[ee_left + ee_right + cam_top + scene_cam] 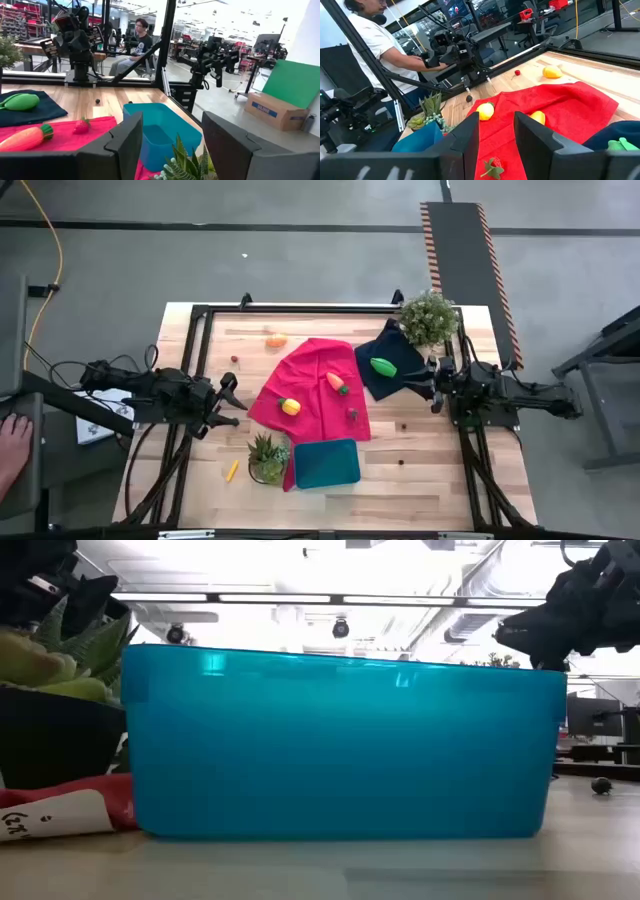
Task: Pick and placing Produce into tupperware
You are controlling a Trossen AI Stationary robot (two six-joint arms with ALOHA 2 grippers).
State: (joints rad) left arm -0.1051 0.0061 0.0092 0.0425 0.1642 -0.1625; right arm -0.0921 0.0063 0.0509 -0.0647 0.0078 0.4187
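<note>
Seen from above, the left pincer [232, 402] hung at the worktop's [420, 480] left side with its fingers partly open and nothing between them, a gap its own wrist view [170, 145] confirmed. Near it, toward the front edge, lay the thin yellow stick [232, 470], and just right of that stood a small succulent plant [267, 457]. The teal tupperware [327, 463] sat beside the plant at the near centre, touching the lower corner of a red cloth [315, 385]; only the low view showed its tall translucent wall [340, 745] side-on, filling that picture. On the red cloth lay a yellow piece [290, 406] and the carrot [337, 383], with a small strawberry [352, 414] near the cloth's right edge, plainer in the left wrist view [81, 126]. An orange piece [276, 340] rested on bare wood at the far side. Farther right, the green oval [383, 366] lay on a dark navy cloth [400, 360], under a leafy potted plant [428, 318]. The right pincer [437, 388] waited at the navy cloth's right edge; its wrist view showed the fingers [465, 142] narrowly parted and empty. Both wrist views alone revealed a seated person [135, 42] beyond the worktop.
</note>
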